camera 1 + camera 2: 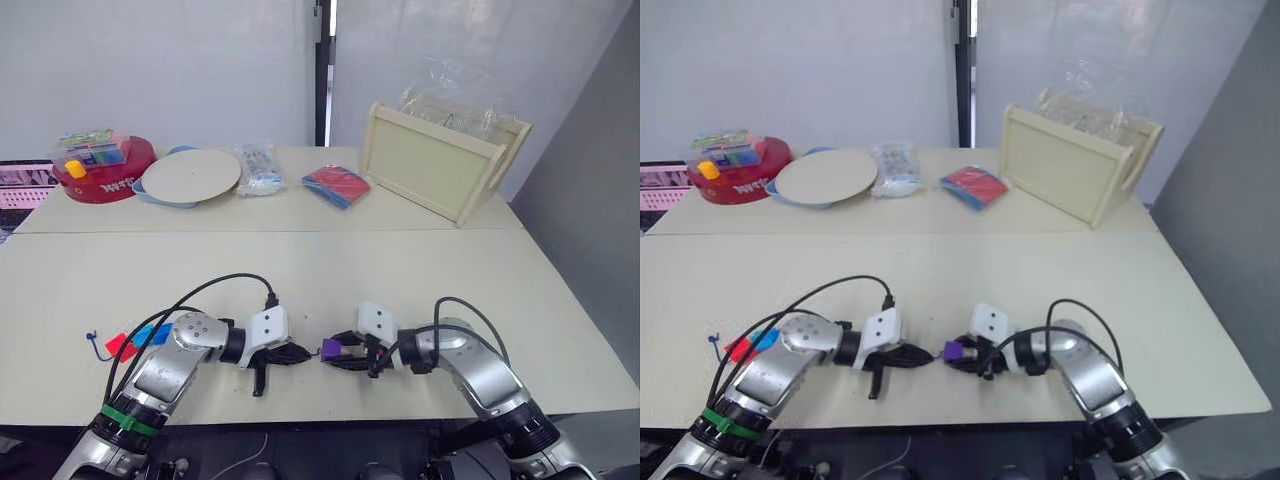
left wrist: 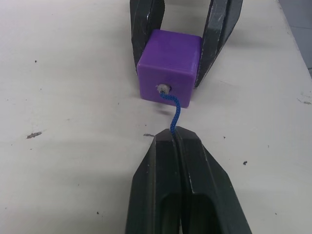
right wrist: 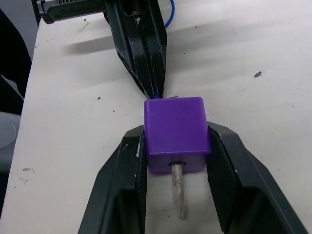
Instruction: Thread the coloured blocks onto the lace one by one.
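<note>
Presently, one purple block (image 3: 176,139), a plain smooth cube with a round bore through it, sits low over the near part of the desk (image 1: 330,270), between the two grippers. Right gripper (image 3: 175,161): jaws closed on the block's two side faces, holding it. Left gripper (image 2: 181,141): jaws pressed together on the lace (image 2: 173,111), a thin braided blue cord, one short stretch of which runs from the jaws' tip into the block's near hole. The lace's pale stiff tip (image 3: 178,190) pokes out of the far hole, so the cord passes right through the cube. Behind the left arm, one red block (image 1: 120,346) and one blue block (image 1: 152,334) lie together on the desk, partly hidden by the arm and its black cable; a scrap of blue cord with a knot-like end (image 1: 92,338) lies just beside them, and how it joins the rest of the lace cannot be made out. Whether any block lies under the arm cannot be told. Far side of the desk, one each: round red tub (image 1: 105,170) with a small yellow piece on top, pale round plate (image 1: 192,175), clear packet (image 1: 258,168), red-and-blue flat packet (image 1: 336,185), cream wooden tray (image 1: 440,165) with clear plastic in it.
</note>
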